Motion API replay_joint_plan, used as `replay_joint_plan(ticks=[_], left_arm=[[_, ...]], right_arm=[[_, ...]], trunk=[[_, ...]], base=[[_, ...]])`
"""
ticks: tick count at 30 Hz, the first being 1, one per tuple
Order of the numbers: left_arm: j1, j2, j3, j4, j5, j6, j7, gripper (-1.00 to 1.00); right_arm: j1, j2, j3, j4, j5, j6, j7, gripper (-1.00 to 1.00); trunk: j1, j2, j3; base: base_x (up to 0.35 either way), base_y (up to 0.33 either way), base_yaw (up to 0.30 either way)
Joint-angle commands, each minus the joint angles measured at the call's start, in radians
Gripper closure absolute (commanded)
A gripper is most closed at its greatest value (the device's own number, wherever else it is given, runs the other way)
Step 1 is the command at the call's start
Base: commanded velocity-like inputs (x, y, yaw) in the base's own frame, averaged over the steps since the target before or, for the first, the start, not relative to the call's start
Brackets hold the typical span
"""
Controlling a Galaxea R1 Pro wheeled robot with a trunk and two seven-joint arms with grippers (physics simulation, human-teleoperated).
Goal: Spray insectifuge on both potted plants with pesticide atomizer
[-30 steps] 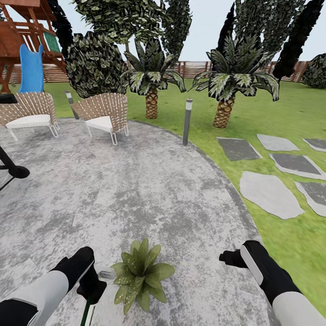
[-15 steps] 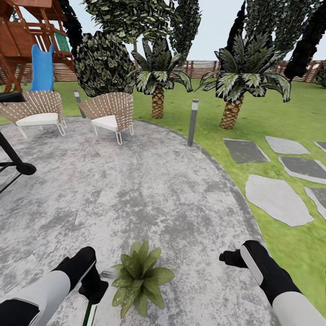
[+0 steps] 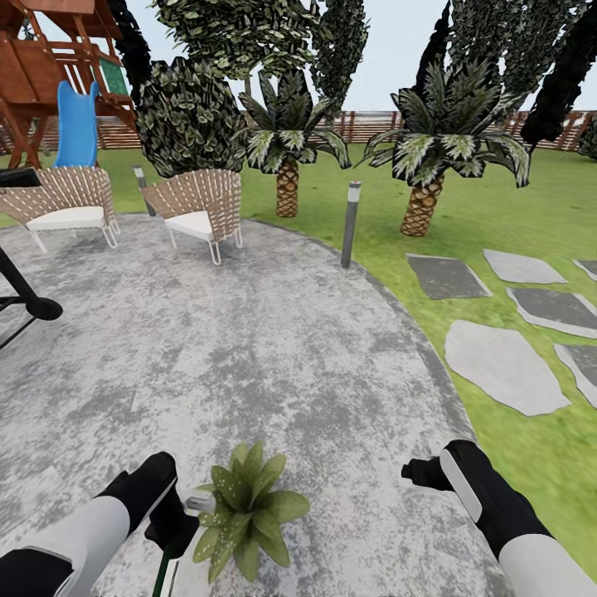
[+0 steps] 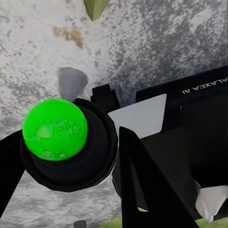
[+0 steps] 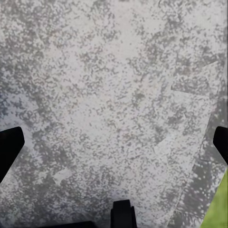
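At frame bottom, left claw (image 3: 170, 531) grips mostly hidden pesticide atomizer (image 3: 165, 570); right claw (image 3: 419, 473) spread wide, empty.

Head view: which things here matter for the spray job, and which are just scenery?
Job:
- pesticide atomizer, in the left gripper
- potted plant beside it on the stone patio
- right gripper, jaws apart, nothing held

Scenery:
- wicker chairs
- bollard lamp
- palms
- stepping stones
- playset slide

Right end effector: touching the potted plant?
Apart. Head view: the right end effector hangs over bare patio, with a plain gap to the potted plant.
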Motion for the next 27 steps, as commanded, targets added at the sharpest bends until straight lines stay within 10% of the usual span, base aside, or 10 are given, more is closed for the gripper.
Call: replay_joint_plan(ticks=[1,27], left_arm=[[0.000,0.001,-0.001,-0.002,-0.010,0.002,-0.010,1.00],[0.000,0.000,-0.001,-0.002,-0.012,0.002,-0.011,1.00]], right_arm=[[-0.001,-0.001,0.004,-0.001,-0.011,0.002,-0.010,-1.00],[-0.001,-0.001,0.004,-0.001,-0.010,0.002,-0.010,-1.00]], trunk=[[0.000,0.000,-0.001],[-0.016,0.028,0.012]], base=[[-0.115,-0.134,0.000],[-0.006,-0.007,0.000]])
